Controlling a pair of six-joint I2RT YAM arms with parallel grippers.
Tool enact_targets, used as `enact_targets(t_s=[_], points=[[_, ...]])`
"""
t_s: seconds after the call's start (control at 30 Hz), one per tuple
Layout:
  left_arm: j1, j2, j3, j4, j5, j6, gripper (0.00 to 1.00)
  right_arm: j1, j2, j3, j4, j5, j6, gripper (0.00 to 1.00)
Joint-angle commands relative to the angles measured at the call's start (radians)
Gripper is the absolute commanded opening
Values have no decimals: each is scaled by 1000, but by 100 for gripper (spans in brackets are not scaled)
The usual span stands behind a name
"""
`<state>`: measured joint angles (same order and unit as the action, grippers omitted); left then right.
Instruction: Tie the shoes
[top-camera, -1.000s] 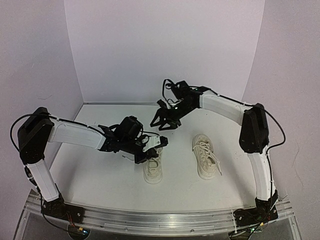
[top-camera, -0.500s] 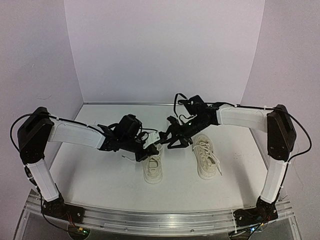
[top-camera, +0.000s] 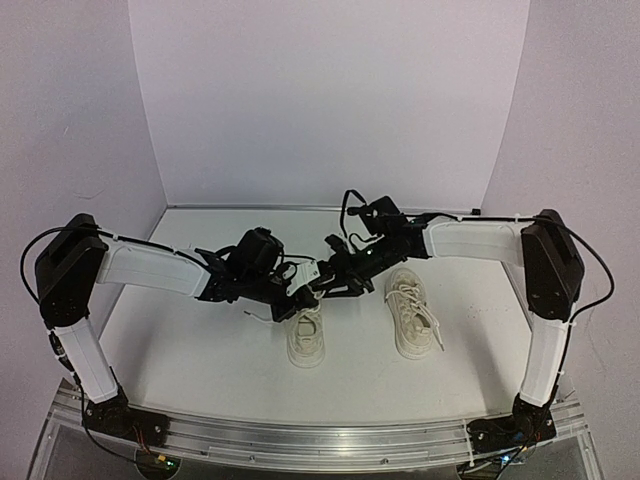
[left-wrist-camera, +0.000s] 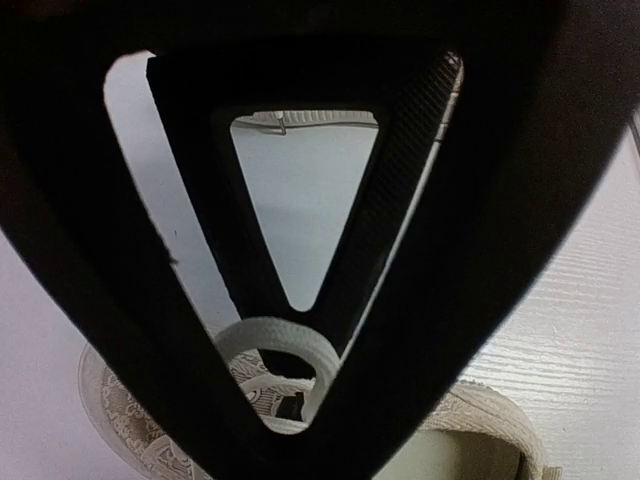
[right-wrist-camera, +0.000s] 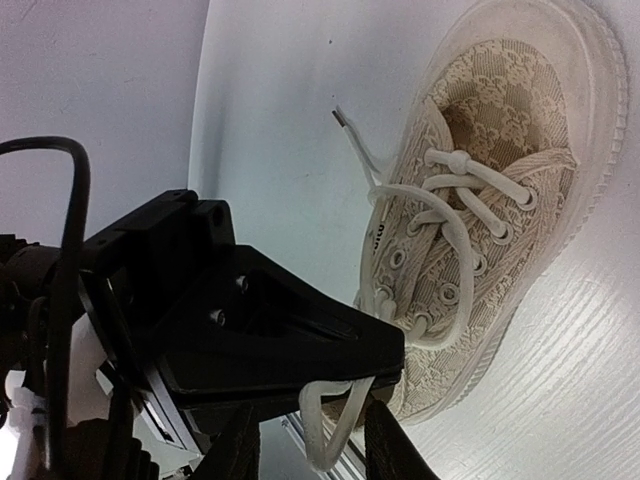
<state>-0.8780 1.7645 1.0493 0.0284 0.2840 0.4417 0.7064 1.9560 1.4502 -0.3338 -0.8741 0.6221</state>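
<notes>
**Lace pinched above the left shoe, right fingers astride the loop**

The two cream-white shoes stand side by side near the middle of the white surface (top-camera: 190, 360), close together but not touching. The left shoe (top-camera: 305, 338) is the one being worked on. The right shoe (top-camera: 410, 312) sits alone, with its laces lying loose over its top and trailing off one side.

From the left shoe's eyelets a thin white lace (right-wrist-camera: 462, 250) climbs up and away from the patterned upper. The left fingers (right-wrist-camera: 340, 345) are pressed fully together on it, just above the far end of the shoe. Below that pinch a loop (right-wrist-camera: 322, 432) of the same lace hangs down in the air. From the left wrist the same loop shows under the closed tips, with the shoe's woven upper beneath it. The other end of the lace (right-wrist-camera: 352, 138), with its hard tip, sticks out loose to the side of the shoe.

The right fingers (right-wrist-camera: 385, 445) are partly spread, one on each side of the hanging loop. They are not closed on it and hold nothing. Whether either finger brushes the loop, I cannot tell.

From overhead the two arms reach in from opposite sides and meet almost tip to tip over the left shoe. Plain pale walls (top-camera: 330, 100) stand behind the surface.
</notes>
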Motion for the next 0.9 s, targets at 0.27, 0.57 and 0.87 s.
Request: enact_targets(t_s=[0.27,0.57,0.87], points=[[2,-6,26,62,7,-27,0,26,29,-28,67,23,18,26],[2,-7,27,67,17,-30,0,25,44,-32,70,42,23,22],[4,-24,41,32,13,-29,17,25,48,-13,70,36,17,0]])
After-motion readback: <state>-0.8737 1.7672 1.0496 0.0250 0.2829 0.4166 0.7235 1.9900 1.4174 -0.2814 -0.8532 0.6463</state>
